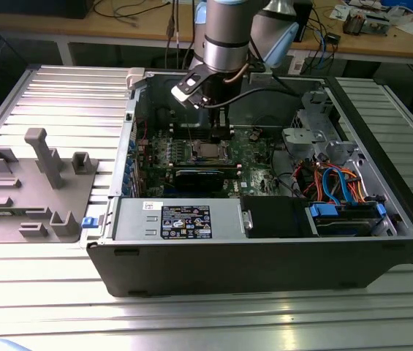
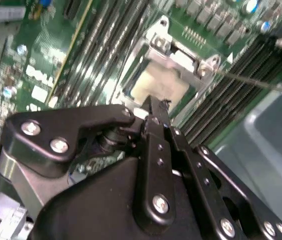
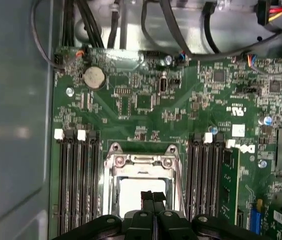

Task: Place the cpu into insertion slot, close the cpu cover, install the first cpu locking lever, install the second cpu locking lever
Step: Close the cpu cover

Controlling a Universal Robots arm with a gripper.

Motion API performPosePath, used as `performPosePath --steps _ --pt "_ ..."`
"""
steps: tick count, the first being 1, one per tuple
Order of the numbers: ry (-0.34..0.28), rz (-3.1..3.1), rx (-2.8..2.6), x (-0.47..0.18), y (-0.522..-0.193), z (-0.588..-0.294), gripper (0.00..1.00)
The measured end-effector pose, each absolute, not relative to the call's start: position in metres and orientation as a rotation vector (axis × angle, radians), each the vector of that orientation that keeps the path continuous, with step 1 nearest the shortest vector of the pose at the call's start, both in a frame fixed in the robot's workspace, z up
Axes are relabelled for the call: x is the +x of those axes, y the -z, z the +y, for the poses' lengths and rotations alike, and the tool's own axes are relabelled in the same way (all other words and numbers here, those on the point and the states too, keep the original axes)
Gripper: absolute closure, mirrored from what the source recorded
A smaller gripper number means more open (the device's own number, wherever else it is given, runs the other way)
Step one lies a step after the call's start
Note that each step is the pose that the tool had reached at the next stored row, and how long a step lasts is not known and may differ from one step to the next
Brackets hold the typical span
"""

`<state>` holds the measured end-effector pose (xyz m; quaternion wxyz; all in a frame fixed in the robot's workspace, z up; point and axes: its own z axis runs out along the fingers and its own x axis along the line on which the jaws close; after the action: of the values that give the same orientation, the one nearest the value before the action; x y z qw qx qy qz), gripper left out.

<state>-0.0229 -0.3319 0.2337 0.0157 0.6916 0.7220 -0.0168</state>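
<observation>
The gripper (image 3: 153, 196) had its matte black jaws pinched together with nothing between them, tips just over the cpu (image 3: 133, 190). That dull pale square sat in the insertion slot (image 3: 112, 200), framed by the shiny silver cpu cover (image 3: 141, 161), with glossy green circuit board (image 3: 131, 100) all around.

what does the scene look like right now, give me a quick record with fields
setting: open computer case on a ribbed metal table
arm: gripper shut, tips over the cpu, contact unclear
cover: cpu cover appears down around the cpu
cpu: pale top showing through the cover window
lever: thin wire lever angling over the memory slots, latch state unclear
</observation>
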Motion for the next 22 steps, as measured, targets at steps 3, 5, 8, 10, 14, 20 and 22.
performPosePath --steps 3,5,8,10,14,20,22 --pt "0.054 2.247 2.152 -0.029 -0.231 -0.332 0.89" --pt "0.055 2.247 2.152 -0.034 -0.229 -0.332 0.89" --pt "0.056 2.248 2.153 -0.039 -0.225 -0.332 0.89" --pt "0.058 2.248 2.153 -0.043 -0.222 -0.332 0.89" --pt "0.057 2.249 2.154 -0.047 -0.219 -0.332 0.89" --pt "0.057 2.249 2.153 -0.048 -0.213 -0.332 0.89" --pt "0.057 2.249 2.153 -0.048 -0.211 -0.332 0.89"
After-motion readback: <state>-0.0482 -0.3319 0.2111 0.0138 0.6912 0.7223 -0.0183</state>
